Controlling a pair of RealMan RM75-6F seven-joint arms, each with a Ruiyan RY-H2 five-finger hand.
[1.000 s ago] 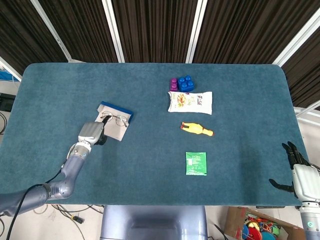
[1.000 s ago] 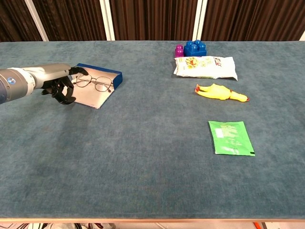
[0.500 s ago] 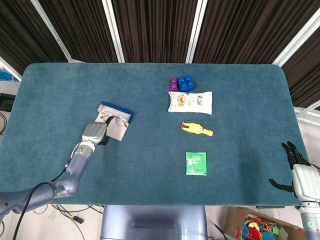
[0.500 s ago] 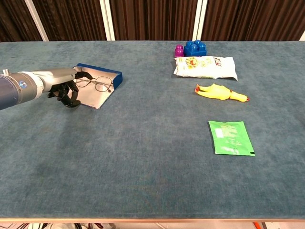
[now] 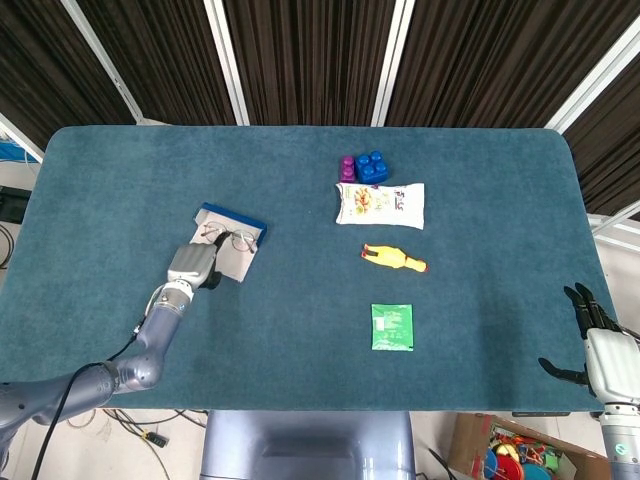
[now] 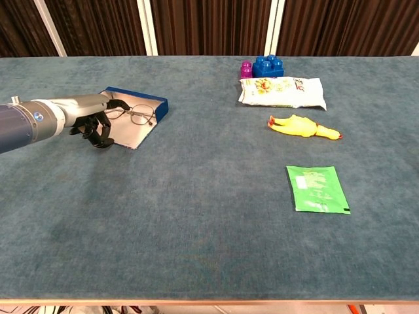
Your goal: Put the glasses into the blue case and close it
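Chest view shows our left hand (image 6: 97, 124) at the near-left edge of the open blue case (image 6: 134, 116), its fingers curled downward beside the pale inner flap. Whether a fingertip actually touches the glasses (image 6: 134, 116) or the flap we cannot tell; we see nothing pinched. The glasses lie on the pale lining of the case, lenses toward the blue far wall, and the case is still open.

Over the last second our left arm has slid a little nearer and to the right along the table, and the hand has drawn in closer to the case's edge, its fingers looking more tucked than before. The glasses and case have not shifted. We read this as the placing step being done and the hand resetting for the close: the flap now needs to be caught and folded over the glasses.

From the head view our right hand (image 5: 592, 342) waits at the near-right corner of the table (image 5: 480, 330), fingers spread and holding nothing, well apart from everything. The toy blocks (image 5: 363, 167), snack bag (image 5: 380, 204), rubber chicken (image 5: 394, 258) and green packet (image 5: 392, 327) sit on the right half, away from our work.
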